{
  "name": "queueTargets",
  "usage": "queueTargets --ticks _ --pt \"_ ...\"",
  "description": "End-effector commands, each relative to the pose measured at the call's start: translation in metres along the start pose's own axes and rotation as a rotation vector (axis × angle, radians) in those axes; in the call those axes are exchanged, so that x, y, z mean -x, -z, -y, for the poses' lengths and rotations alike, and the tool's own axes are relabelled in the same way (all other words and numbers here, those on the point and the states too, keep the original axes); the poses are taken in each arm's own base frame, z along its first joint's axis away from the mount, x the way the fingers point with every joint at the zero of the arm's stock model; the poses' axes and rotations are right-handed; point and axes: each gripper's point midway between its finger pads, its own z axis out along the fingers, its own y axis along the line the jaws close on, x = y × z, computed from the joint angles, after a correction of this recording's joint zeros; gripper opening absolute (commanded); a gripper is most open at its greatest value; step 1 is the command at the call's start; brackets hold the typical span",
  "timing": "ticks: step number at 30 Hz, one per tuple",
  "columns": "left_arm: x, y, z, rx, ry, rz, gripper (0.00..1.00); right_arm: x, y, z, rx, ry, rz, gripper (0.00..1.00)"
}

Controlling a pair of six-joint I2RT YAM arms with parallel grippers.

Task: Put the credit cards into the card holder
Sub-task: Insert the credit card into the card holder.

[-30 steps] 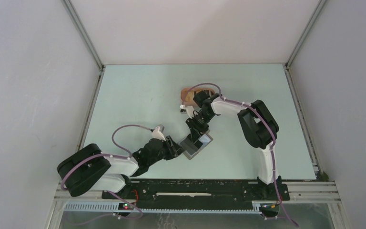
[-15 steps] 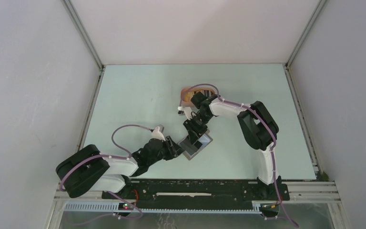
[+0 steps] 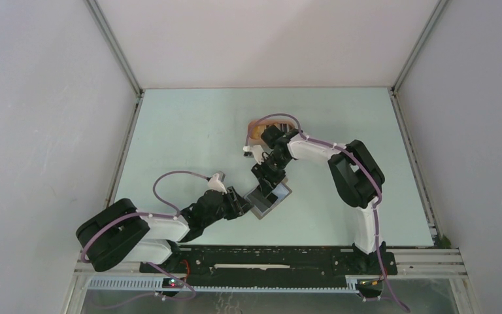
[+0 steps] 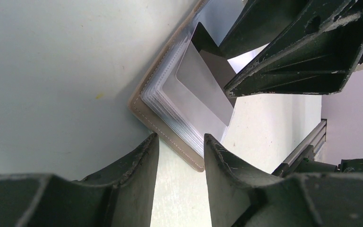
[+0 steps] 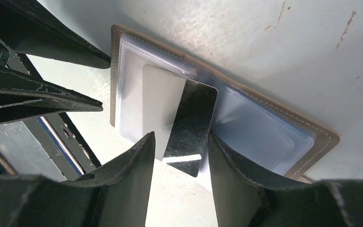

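The card holder (image 3: 276,194) lies open on the table, its clear sleeves (image 4: 179,101) facing up inside a grey-tan cover (image 5: 283,123). A black credit card (image 5: 191,124) with a glossy stripe sticks out of a sleeve at a slant, beside a pale card (image 5: 159,106). My right gripper (image 5: 179,139) (image 3: 269,178) stands open around the black card's free end; the card lies close against one finger, with a gap at the other. My left gripper (image 4: 181,138) (image 3: 248,205) is open, its fingertips (image 4: 152,142) resting at the holder's near edge and corner.
A salmon-pink oval tray (image 3: 255,123) lies just behind the right wrist, with something orange-yellow (image 3: 256,133) in it; the arm hides most of it. The two grippers stand close together over the holder. White walls enclose the table on three sides.
The right jaws have widened around the black card, which now sits loose in the sleeve. The right wrist stayed in place. The left arm has not moved.
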Motion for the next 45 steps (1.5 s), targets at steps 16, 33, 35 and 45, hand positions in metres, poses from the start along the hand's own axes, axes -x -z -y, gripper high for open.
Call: queueTargets --ticks 16,33,35,45 --pt "0.002 -0.001 -0.006 0.037 -0.040 0.004 0.45 0.002 0.003 -0.043 0.115 0.069 -0.007 0.54" --pt "0.007 0.007 -0.002 0.013 -0.039 0.028 0.48 0.008 0.021 -0.045 0.162 0.055 0.040 0.54" --pt "0.008 0.010 -0.001 0.012 -0.046 0.031 0.49 0.009 0.026 -0.044 0.151 0.070 0.052 0.54" --pt "0.020 0.029 -0.001 0.007 -0.068 0.087 0.59 0.013 0.039 -0.036 0.105 0.100 0.080 0.51"
